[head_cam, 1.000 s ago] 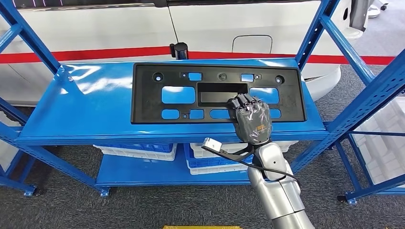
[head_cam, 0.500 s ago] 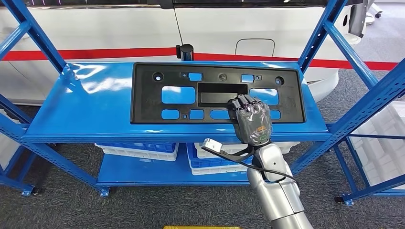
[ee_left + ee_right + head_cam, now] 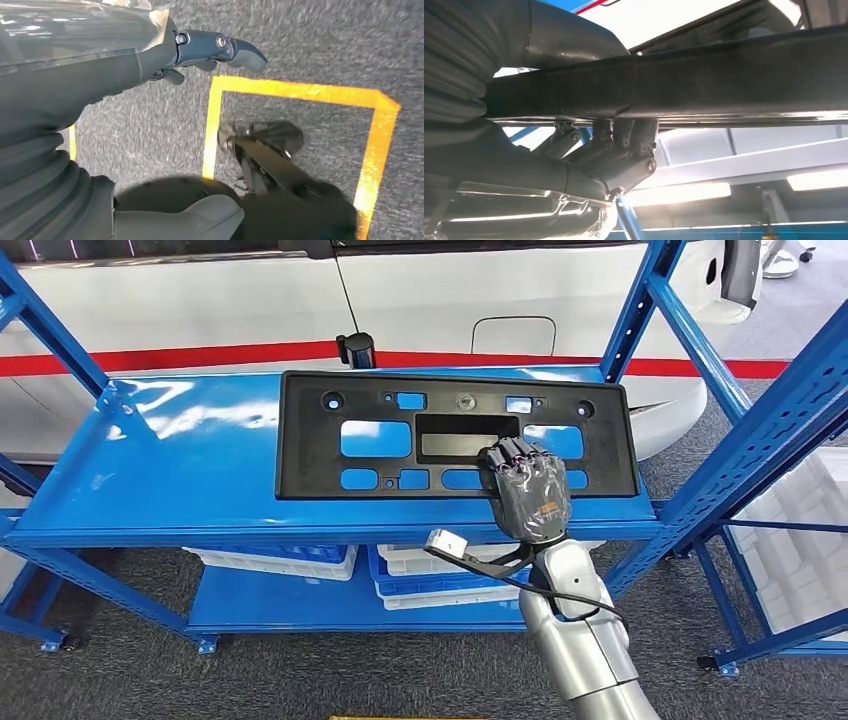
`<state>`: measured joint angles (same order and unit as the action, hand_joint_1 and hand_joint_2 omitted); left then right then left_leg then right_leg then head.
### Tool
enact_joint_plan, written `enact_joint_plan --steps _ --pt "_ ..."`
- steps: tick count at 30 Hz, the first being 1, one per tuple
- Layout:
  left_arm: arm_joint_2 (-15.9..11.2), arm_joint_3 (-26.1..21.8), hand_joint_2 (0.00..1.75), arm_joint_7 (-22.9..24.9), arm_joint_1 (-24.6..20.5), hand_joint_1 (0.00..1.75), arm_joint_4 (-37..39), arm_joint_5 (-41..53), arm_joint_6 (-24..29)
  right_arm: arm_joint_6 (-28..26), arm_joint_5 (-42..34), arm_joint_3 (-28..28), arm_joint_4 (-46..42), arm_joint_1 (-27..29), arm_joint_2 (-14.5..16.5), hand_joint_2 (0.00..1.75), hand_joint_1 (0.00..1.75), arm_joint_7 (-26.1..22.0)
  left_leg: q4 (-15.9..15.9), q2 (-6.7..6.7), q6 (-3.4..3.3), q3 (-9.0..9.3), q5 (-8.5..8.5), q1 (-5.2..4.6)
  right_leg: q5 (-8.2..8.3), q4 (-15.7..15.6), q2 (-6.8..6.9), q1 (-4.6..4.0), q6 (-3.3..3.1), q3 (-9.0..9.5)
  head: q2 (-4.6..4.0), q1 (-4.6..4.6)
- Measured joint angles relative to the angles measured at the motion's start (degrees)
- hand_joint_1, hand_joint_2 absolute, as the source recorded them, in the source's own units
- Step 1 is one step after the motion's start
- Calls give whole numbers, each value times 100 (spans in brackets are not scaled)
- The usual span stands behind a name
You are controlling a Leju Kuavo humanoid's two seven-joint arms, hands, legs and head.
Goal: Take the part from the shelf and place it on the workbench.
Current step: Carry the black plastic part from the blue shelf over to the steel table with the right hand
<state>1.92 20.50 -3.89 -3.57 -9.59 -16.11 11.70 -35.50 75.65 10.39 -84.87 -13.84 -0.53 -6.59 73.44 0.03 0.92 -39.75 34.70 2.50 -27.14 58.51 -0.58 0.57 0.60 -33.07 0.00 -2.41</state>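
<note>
Black plastic part (image 3: 455, 435), a flat panel w/ cut-outs, is held up in front of the blue shelf (image 3: 180, 475) top level. We see the right hand (image 3: 528, 490) gripping the panel's near edge, fingers hooked through a cut-out. Left hand (image 3: 100, 65) hangs over grey floor (image 3: 320, 45), fingers apart, holding nothing.

A blue metal shelf rack (image 3: 150, 470) stands on dark grey carpet (image 3: 300, 675), its glossy upper board catching pale reflections. On the lower board (image 3: 280, 602), white and blue plastic bins (image 3: 275, 560) sit side by side. Behind the rack, on the far side, runs the white body of a car (image 3: 200, 310) with a red stripe (image 3: 180, 356) and a fuel flap (image 3: 513, 335). Another blue upright (image 3: 770, 430) rises at the right. Yellow tape (image 3: 300, 92) marks a rectangle on the floor.
</note>
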Motion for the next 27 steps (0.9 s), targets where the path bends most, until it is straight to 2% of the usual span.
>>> enact_joint_plan --steps 1,2,4,5,6,7,8,10,11,12,14,15,16,17,19,20,21,22,24,26,27 --pt "-1 0 175 -1 6 0 1 0 7 -1 -1 1 12 0 0 175 175 -5 101 -3 -79 -68 -31 -57 -2 0 -3 -64 -35 4 0 0" --pt "-2 0 175 -1 10 0 1 0 12 -2 -1 1 20 -1 -1 175 175 -8 -46 -9 -181 -14 -172 -122 -5 0 -8 -127 -61 13 0 0" --pt "-23 -1 175 -2 7 0 2 0 15 -7 -2 -1 26 -5 2 175 175 -8 -769 -13 -439 325 -538 -256 -15 0 -16 -223 -99 34 0 -11" --pt "-32 0 175 -2 3 0 2 2 16 -15 -2 -2 29 -13 -1 175 175 -8 -1096 8 -533 480 -656 -310 -22 4 -16 -256 -110 37 0 -29" --pt "-42 0 175 -7 -2 0 2 3 18 -24 -3 -2 33 -18 0 175 175 -8 -1299 31 -584 575 -709 -352 -25 7 -8 -263 -114 31 1 -40" --pt "-53 0 175 -11 -8 0 2 4 20 -33 -3 -1 39 -22 2 175 175 -8 -1380 51 -597 607 -709 -380 -26 9 4 -251 -115 20 1 -52" --pt "-47 1 175 -16 -9 0 2 5 20 -40 -3 1 42 -30 4 175 175 -9 -1428 61 -570 620 -737 -397 -24 9 14 -249 -111 12 1 -53" --pt "-38 -1 175 -20 -9 0 2 4 25 -45 -4 5 45 -36 10 175 175 -11 -1541 59 -516 667 -799 -348 -60 57 29 -255 -93 -17 0 -43" --pt "-34 -1 175 -20 -8 0 3 3 25 -49 -7 7 44 -46 8 175 175 -10 -1599 64 -491 692 -832 -304 -131 177 28 -257 -74 -73 0 -51" --pt "-27 -2 175 -20 -9 0 2 2 25 -53 -10 7 44 -55 3 175 175 -8 -1644 68 -466 710 -860 -255 -253 421 27 -240 -50 -188 0 -59" --pt "-20 -2 175 -21 -13 0 3 0 23 -60 -14 9 53 -61 -7 175 175 -4 -1662 72 -439 708 -874 -198 -549 1152 25 -132 31 -530 0 -80" --pt "-12 -2 175 -22 -13 0 3 0 25 -61 -15 10 60 -54 -11 175 175 -3 -1661 72 -413 705 -872 -164 -643 1461 27 -64 94 -678 0 -81" --pt "-4 -2 175 -22 -11 0 3 0 29 -61 -15 12 67 -45 -14 175 175 -3 -1659 72 -377 706 -868 -123 -646 1573 30 6 183 -736 0 -80" --pt "0 -2 175 -22 -11 0 3 0 33 -62 -15 14 72 -40 -16 175 175 -3 -1655 70 -326 712 -861 -71 -544 1424 38 80 303 -669 0 -81" --pt "0 -2 175 -24 -12 0 3 0 41 -67 -16 19 75 -39 -18 175 175 -3 -1638 63 -197 730 -835 26 -202 606 67 216 565 -280 0 -86" --pt "-13 -2 175 -27 -15 0 3 1 48 -73 -16 24 73 -38 -17 175 175 -4 -1628 54 -125 732 -824 53 -74 232 55 236 638 -88 0 -98" --pt "-20 -2 175 -34 -16 0 3 5 55 -81 -17 27 69 -34 -17 175 175 -4 -1624 47 -60 728 -821 58 -18 17 37 242 637 18 0 -106" --pt "-26 -2 175 -43 -17 0 4 9 62 -88 -17 30 63 -26 -20 175 175 -4 -1630 37 -2 723 -830 54 -19 -52 13 229 586 49 0 -111" --pt "-17 -1 175 -57 -11 0 4 15 70 -99 -17 32 49 -8 -25 175 175 -4 -1674 25 85 731 -862 66 -19 -16 -18 196 415 19 1 -107" --pt "-13 -1 175 -61 -11 0 4 15 73 -105 -17 34 29 0 -26 175 175 -6 -1556 29 115 684 -753 90 -10 -13 -24 177 271 14 0 -97" --pt "-11 0 175 -63 -14 0 4 15 73 -110 -17 37 18 0 -24 175 175 -8 -1318 32 104 579 -599 84 -7 -21 -25 158 198 18 0 -89"
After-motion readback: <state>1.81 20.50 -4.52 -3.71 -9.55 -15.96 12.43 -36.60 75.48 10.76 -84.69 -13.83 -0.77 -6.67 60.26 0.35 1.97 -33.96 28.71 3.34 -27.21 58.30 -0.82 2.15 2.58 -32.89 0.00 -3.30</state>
